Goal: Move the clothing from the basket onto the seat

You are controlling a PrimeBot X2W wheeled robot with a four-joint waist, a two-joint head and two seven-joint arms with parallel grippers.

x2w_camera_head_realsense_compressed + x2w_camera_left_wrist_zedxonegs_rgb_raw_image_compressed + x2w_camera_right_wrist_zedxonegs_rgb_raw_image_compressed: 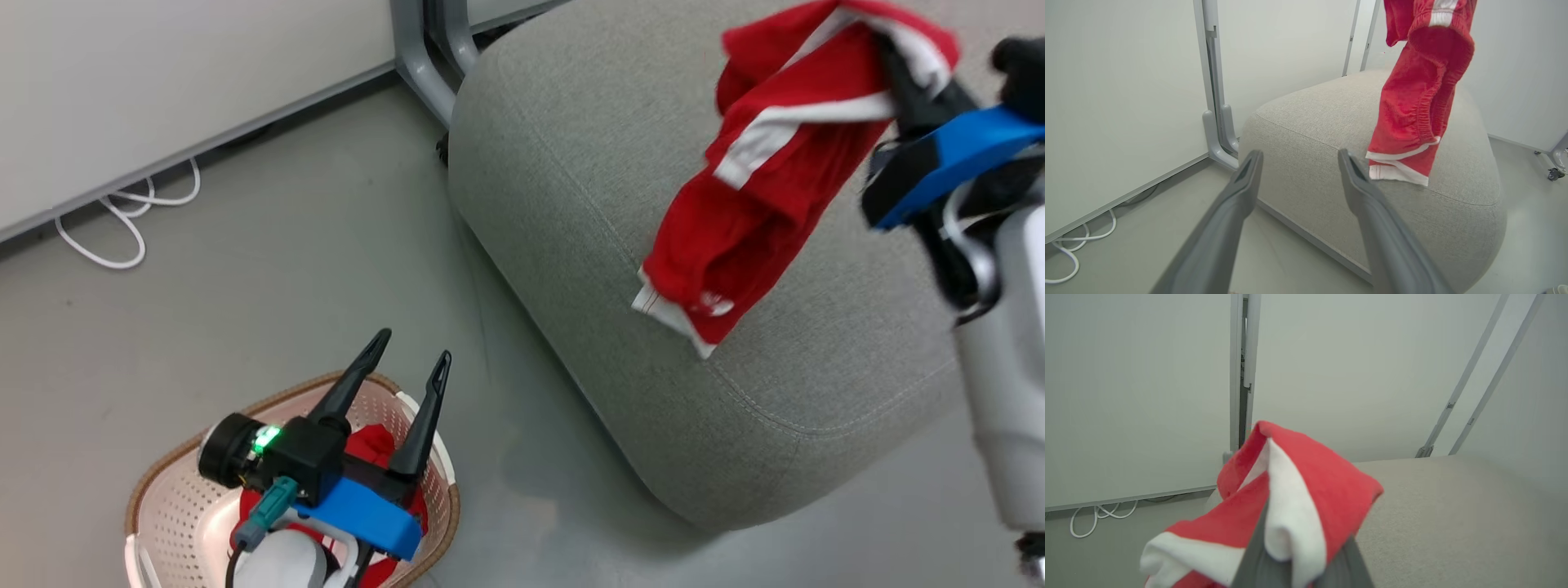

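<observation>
– Grip check, right side first: what do the jaws have?

– The right gripper [898,69] is clenched on a fold of the red garment [759,188]. In its own wrist view, red cloth and white lining bunch over both fingers. The rest hangs free, hem lowest, over the seat [571,163], though as far as I can judge it isn't resting on it.

– And the left?

– The left gripper [414,345] stands wide, with nothing between the fingers. It hovers above the basket [175,514], where the second garment [371,445] lies, partly hidden behind the wrist.

– So one piece is in the air and one not yet lifted. What worries you?

– Three things. The pinch takes only a bunched edge, so a quick swing could let the soft cloth slide out early. The hem hangs toward the seat's rounded near edge, and a drop there might slither off onto the floor [286,286].

– Second?

– On release, the fabric draped over the fingers may cling and get dragged back off the cushion as the arm pulls away. Opening low, further in over the cushion, and drawing straight back should guard against that.

– Third?

– The basket looks light, I'd guess. If the left fingers catch a perforated wall or the rim while reaching for the cloth, the whole thing could tip or lift with them.
</observation>
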